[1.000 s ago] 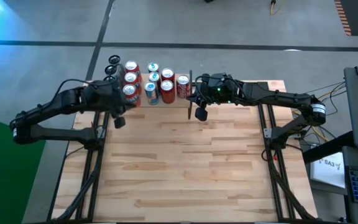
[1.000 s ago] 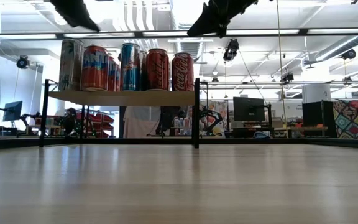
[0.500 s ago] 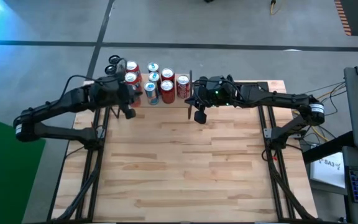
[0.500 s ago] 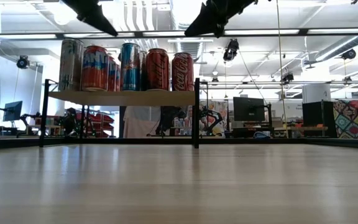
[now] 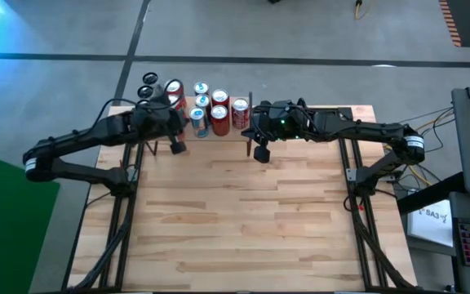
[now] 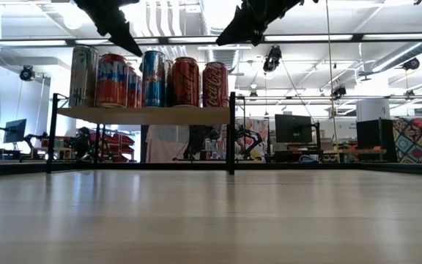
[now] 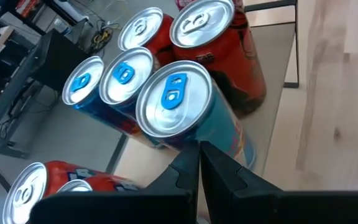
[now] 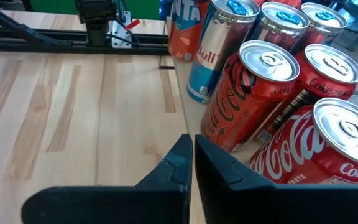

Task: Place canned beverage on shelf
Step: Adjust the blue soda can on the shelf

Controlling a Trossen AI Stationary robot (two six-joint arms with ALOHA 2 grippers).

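Now left claw (image 5: 177, 148) farther right.

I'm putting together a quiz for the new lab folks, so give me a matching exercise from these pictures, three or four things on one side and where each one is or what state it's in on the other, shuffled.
Things:
1. shelf
2. cans
3. left end effector
4. right end effector

Places or states:
A. shut, empty, near the shelf's right front upright
B. standing upright in a cluster on the shelf
C. raised on black uprights at the table's far edge
D. shut, empty, by the cans at the shelf's left front

Pairs: 1-C, 2-B, 3-D, 4-A
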